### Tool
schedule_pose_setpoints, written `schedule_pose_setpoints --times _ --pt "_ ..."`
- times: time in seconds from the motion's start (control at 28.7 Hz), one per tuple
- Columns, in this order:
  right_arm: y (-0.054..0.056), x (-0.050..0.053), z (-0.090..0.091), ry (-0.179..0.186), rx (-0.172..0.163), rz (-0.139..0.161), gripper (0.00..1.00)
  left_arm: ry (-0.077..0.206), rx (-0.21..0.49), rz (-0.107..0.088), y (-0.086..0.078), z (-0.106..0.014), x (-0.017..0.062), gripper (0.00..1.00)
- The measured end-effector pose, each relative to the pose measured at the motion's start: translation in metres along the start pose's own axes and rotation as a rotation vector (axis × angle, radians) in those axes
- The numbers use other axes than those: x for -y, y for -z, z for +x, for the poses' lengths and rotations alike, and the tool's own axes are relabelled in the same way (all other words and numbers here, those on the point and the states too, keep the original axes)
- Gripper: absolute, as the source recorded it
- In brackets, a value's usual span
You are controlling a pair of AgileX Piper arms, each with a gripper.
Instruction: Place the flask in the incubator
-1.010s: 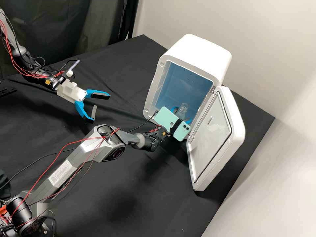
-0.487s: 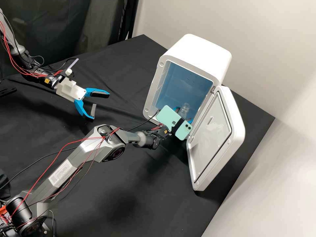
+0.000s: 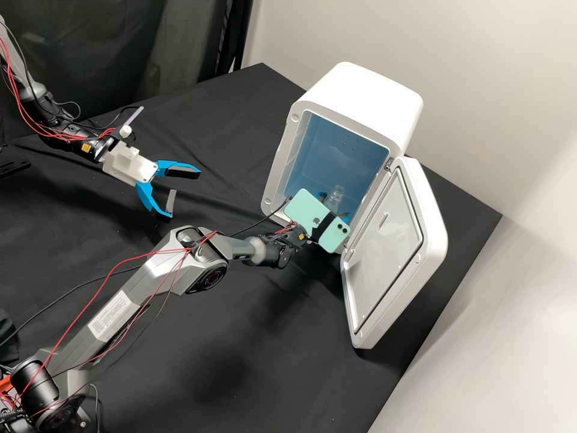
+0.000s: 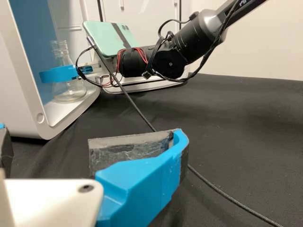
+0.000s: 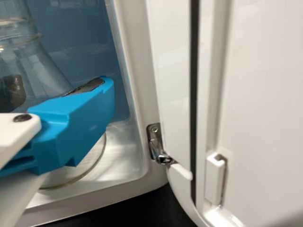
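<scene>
Flask [image 3: 336, 194] sits deeper in the incubator [image 3: 360, 102] than a second ago in the high view. The right arm [image 3: 180, 264] has stretched forward, its mint-green phone [image 3: 315, 219] now at the opening, the door [image 3: 390, 252] swung wide. The left hand [image 3: 184, 194] hangs above the black surface [image 3: 240, 361], fingers apart, drifted slightly back.

In the left wrist view the right hand [image 4: 64, 74] is clamped on the flask's shoulder, and the base appears to rest on the chamber floor near the front lip.

The right wrist view shows a blue finger [image 5: 71, 118] against the glass, base inside. Delivery looks nearly done; release and withdrawal remain.
</scene>
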Motion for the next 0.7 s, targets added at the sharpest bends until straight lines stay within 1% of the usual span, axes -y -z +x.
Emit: schedule_pose_setpoints --times 0.07,0.17,0.28,0.38,0.52,0.7 --pt "0.001 0.001 0.000 0.002 -0.002 -0.002 0.00 -0.001 0.000 0.000 0.000 0.000 -0.0003 1.00" --pt "0.002 0.002 0.000 0.008 -0.006 -0.012 0.00 -0.003 0.001 0.001 0.000 0.000 -0.0010 1.00" --pt "0.004 0.002 0.000 0.008 -0.009 -0.013 0.00 -0.008 0.002 0.002 -0.001 -0.001 -0.0025 1.00" --pt "0.007 0.004 -0.002 0.015 -0.013 -0.013 0.00 -0.010 0.002 0.002 -0.001 -0.001 -0.0030 1.00" --pt "0.015 0.007 -0.002 0.021 -0.023 -0.016 0.00 -0.010 0.002 0.002 -0.001 -0.001 -0.0030 1.00" --pt "0.019 0.005 -0.003 0.018 -0.030 -0.017 0.00 -0.011 0.000 0.002 0.000 -0.001 -0.0031 1.00"
